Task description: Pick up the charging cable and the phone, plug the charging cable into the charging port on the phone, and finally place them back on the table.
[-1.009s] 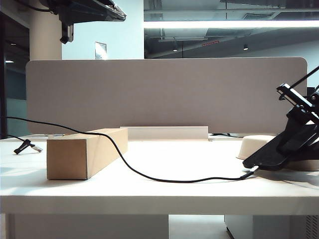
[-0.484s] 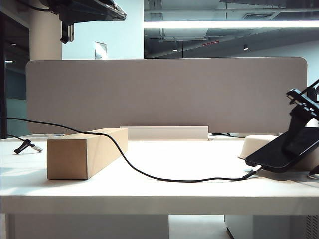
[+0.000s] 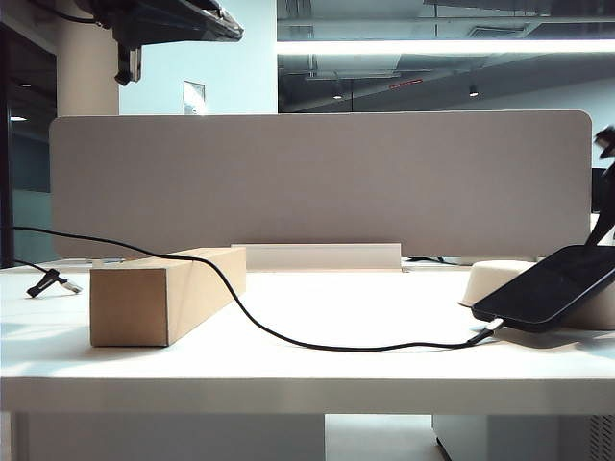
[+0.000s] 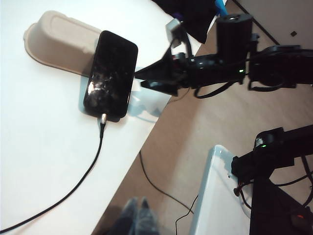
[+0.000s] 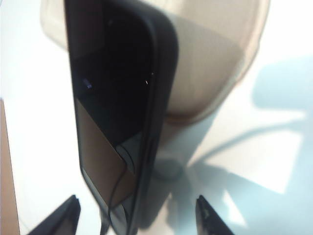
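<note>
Black and glossy, the phone (image 3: pixel 548 290) now lies free, its far end propped on the cream moulded tray (image 3: pixel 495 279) and its near end sloping toward the table (image 3: pixel 317 370); a second ago the right gripper (image 5: pixel 137 213) was clamped round it, and since then the jaws have sprung wide and the arm has pulled back, so that the exterior view shows only a blurred scrap of it at the right border; the wrist view shows both fingertips standing apart, touching nothing. The charging cable (image 3: pixel 288 338) is seated in the phone's lower short edge, its silvery plug (image 4: pixel 103 119) pushed into the charging port; so plugging and setting down both look done, and what remains, I judge, is only to clear away. The left gripper hangs at the top left of the exterior view; it is shut, holding nothing that I can see.

The phone sits close to the table's right edge, which the left wrist view shows just beside it; a careless brush could tip it off; the cable trails leftward over the cardboard box (image 3: pixel 163 293), with bare tabletop between.
</note>
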`<action>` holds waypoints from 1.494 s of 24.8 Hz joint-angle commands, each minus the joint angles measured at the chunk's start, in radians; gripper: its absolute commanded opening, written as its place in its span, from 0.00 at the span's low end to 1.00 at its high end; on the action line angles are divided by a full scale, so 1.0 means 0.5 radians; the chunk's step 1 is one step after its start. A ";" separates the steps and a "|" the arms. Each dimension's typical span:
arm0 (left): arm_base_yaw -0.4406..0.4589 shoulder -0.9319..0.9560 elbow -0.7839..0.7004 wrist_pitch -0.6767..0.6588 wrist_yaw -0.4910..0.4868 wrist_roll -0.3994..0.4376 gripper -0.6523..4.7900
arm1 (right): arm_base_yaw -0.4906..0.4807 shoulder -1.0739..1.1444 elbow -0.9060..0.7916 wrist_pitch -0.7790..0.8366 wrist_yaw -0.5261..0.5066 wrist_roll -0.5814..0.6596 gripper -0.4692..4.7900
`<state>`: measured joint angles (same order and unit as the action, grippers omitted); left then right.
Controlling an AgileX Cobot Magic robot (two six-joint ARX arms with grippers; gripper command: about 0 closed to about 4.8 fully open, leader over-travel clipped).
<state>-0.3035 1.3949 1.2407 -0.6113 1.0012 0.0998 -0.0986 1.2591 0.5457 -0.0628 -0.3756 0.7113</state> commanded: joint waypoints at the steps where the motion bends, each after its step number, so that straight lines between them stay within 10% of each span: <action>1: 0.000 -0.081 0.009 -0.072 -0.131 0.125 0.11 | -0.024 -0.204 0.009 -0.178 -0.015 -0.204 0.52; 5: 0.000 -0.210 0.007 -0.227 -0.736 0.246 0.11 | -0.032 -0.504 0.008 -0.245 0.059 -0.472 0.12; 20: 0.000 -1.110 -0.794 0.427 -1.477 0.149 0.11 | -0.034 -1.271 -0.162 -0.119 0.169 -0.828 0.08; 37: -0.001 -1.938 -1.856 1.057 -1.649 -0.324 0.11 | -0.032 -1.789 -0.568 0.076 0.178 -0.839 0.08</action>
<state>-0.3031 0.4370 0.3397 -0.1505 0.1833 -0.0345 -0.1154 0.3805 0.2726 -0.0444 -0.2886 0.2890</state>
